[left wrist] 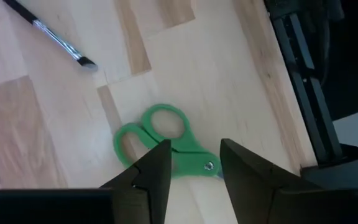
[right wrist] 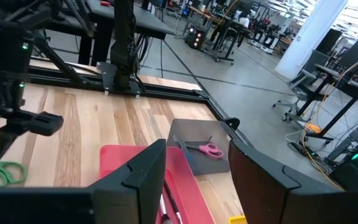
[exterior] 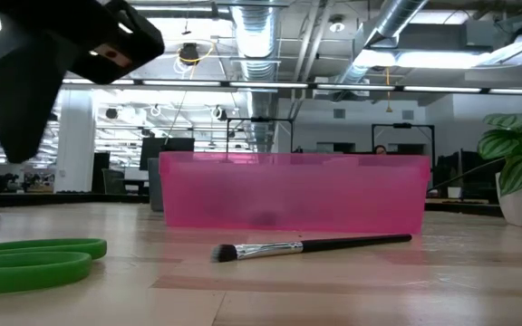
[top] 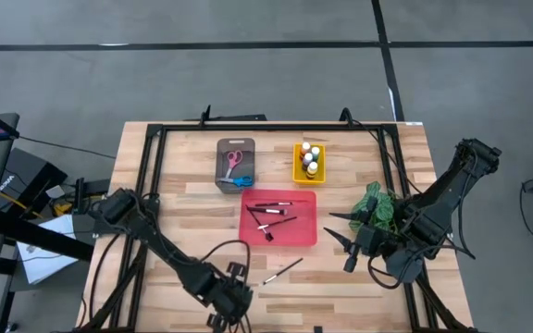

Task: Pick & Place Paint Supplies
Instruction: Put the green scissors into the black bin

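Green-handled scissors (left wrist: 160, 138) lie flat on the wood near the table's front edge, and their loops (exterior: 34, 255) also show in the low view. My left gripper (left wrist: 194, 149) hangs just above them, pointing steeply down and open, one finger on either side of the pivot. In the high view the gripper (top: 232, 303) covers them. A dark-handled paintbrush (top: 282, 271) lies loose on the table just beyond. My right gripper (top: 345, 239) waits open and raised at the right, beside the plant, with nothing between its fingers.
The red tray (top: 303, 236) at mid table holds several brushes. Behind it, a grey tray (top: 222, 176) holds pink and blue scissors and a yellow tray (top: 297, 166) holds paint bottles. A leafy plant (top: 378, 205) stands at the right. The table's front edge runs close to my left gripper.
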Controlling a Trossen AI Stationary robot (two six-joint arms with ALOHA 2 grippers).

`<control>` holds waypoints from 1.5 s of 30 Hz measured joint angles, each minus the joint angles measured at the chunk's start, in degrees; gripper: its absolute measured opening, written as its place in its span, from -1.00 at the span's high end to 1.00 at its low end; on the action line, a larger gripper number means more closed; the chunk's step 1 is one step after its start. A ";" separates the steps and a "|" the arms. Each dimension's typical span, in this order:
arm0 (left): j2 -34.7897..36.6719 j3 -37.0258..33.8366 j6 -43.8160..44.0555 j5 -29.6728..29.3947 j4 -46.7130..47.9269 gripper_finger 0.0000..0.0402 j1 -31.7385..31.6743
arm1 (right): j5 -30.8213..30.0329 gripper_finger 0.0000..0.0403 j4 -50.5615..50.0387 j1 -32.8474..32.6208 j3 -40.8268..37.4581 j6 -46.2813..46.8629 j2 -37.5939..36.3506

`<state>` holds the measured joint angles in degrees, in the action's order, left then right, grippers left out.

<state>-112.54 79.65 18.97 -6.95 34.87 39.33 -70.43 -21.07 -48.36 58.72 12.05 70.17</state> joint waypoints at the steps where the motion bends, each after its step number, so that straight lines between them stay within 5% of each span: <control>1: -0.03 0.08 -0.05 0.10 0.24 0.36 0.00 | 0.00 0.15 -0.14 0.00 0.00 0.01 0.00; 16: -2.36 0.12 6.41 -2.13 4.10 0.36 -0.42 | 0.00 0.15 -0.76 0.00 0.00 0.01 0.00; 27: -2.18 0.12 29.75 -4.62 9.35 0.36 -0.90 | 0.00 0.15 -0.62 0.00 0.00 0.01 0.00; 45: -2.22 0.12 43.69 -0.31 7.70 0.36 -2.20 | 0.07 0.15 -0.74 0.00 0.00 0.01 0.00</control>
<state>-114.76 79.77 62.65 -7.26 42.57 37.13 -70.37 -21.80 -48.36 58.72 12.05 70.17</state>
